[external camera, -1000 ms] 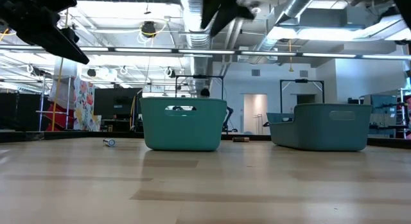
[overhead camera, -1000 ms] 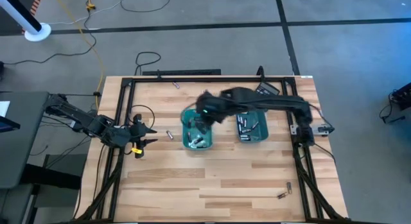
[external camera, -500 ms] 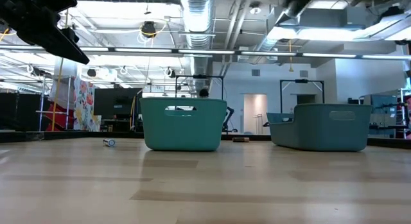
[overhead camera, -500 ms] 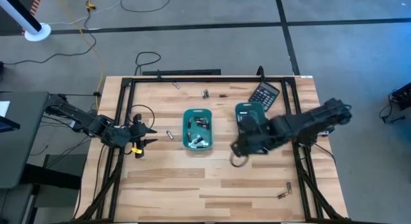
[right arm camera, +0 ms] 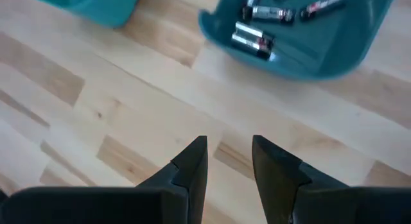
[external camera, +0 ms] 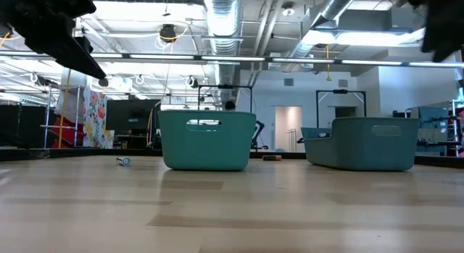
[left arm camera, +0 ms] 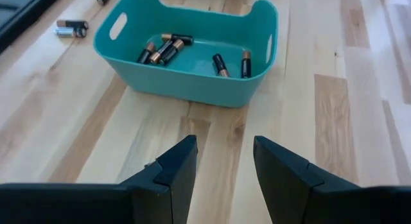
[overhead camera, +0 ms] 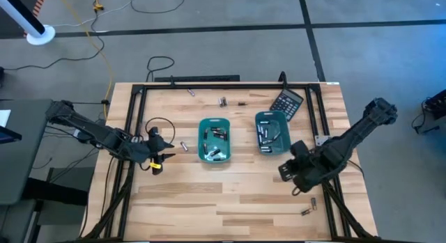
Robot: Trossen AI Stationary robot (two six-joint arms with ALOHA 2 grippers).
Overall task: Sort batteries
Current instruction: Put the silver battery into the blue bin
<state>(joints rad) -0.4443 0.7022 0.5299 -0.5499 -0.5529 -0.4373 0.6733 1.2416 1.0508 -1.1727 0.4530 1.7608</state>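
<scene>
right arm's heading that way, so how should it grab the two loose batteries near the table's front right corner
Take one at a time. Both loose batteries lie flat on the table, apart from each other with bare wood around. Come straight down with the right gripper, open now, fingers straddling the cylinder's middle, closing across its width.

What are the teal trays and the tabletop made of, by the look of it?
Teal trays: probably moulded plastic, smooth with a slight sheen; rounded corners, thin walls and cut-out handle slots in one even colour. Tabletop: light wood, likely butcher-block, with visible grain and joined strips of differing tone; matte or lightly sealed finish.
</scene>
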